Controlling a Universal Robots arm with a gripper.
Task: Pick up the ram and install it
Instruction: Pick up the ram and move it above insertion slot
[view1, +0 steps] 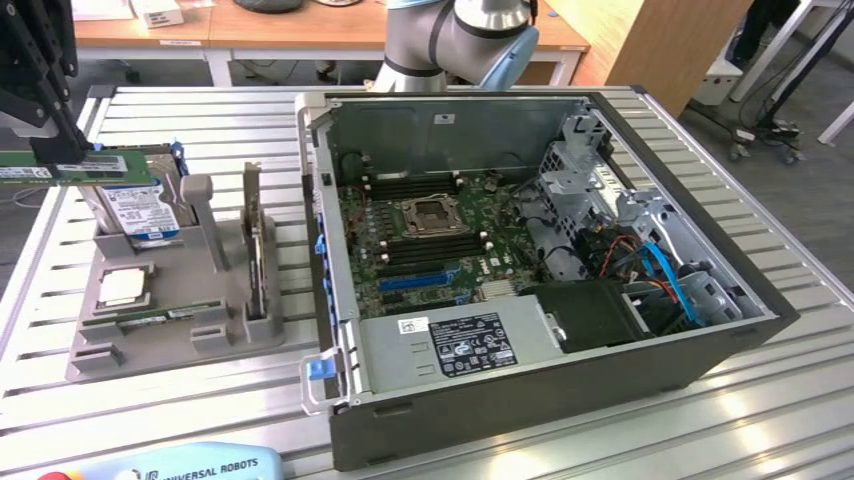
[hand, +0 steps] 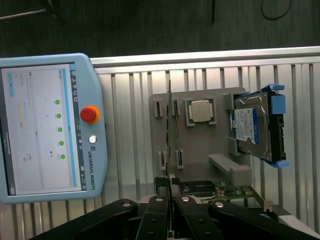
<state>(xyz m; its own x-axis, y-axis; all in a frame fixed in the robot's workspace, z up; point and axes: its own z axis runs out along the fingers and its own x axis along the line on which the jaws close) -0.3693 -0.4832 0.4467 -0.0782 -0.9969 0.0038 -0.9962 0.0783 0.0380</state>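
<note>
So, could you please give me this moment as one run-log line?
gripper: shut on ram | ram: held over grey tray, by hard drive | computer case: open, ram not yet installed

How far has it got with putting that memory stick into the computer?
Picking up looks done: the gripper is shut on the ram, holding it in the air above the grey holder. In hand: the stick hangs to the exterior view's left of the open computer case. Left: installing it; the motherboard's memory slots look empty.
</note>
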